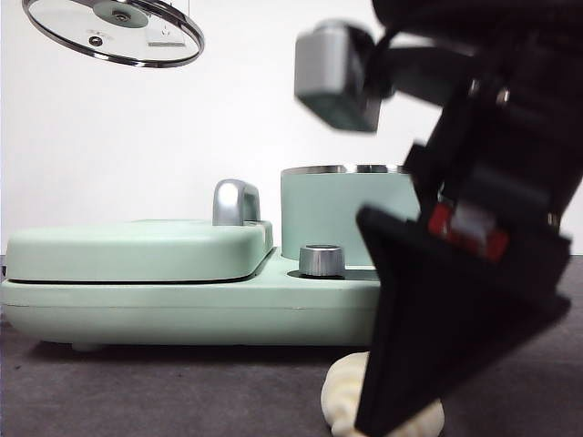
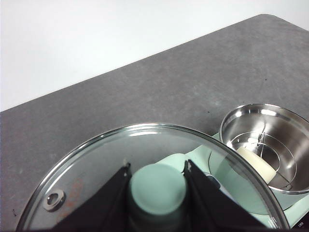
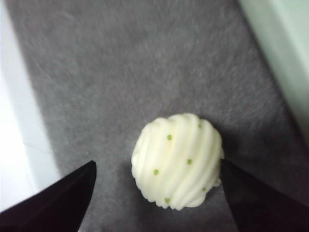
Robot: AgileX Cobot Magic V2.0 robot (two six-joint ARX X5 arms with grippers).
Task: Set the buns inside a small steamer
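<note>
The ridged swirled bun [image 3: 177, 159], dotted with green flecks, lies on the grey table in front of the cooker. My right gripper [image 3: 157, 165] is open, one jaw on each side of the bun. The front view shows this gripper [image 1: 401, 401] low over the same bun [image 1: 344, 393], hiding most of it. The smooth bun [image 2: 256, 164] rests on the wire rack inside the small steamer [image 2: 289, 188], which stands uncovered. My left gripper [image 2: 157, 191] is shut on the green knob of the glass lid [image 2: 87, 169] and holds the lid [image 1: 114, 32] high in the air, left of the steamer [image 1: 342, 214].
The steamer sits on a mint-green cooker base [image 1: 182, 305] with a silver dial [image 1: 321, 259]. A flat griddle lid [image 1: 137, 248] with a chrome handle [image 1: 235, 202] covers its left half. The right arm's body fills the right side of the front view.
</note>
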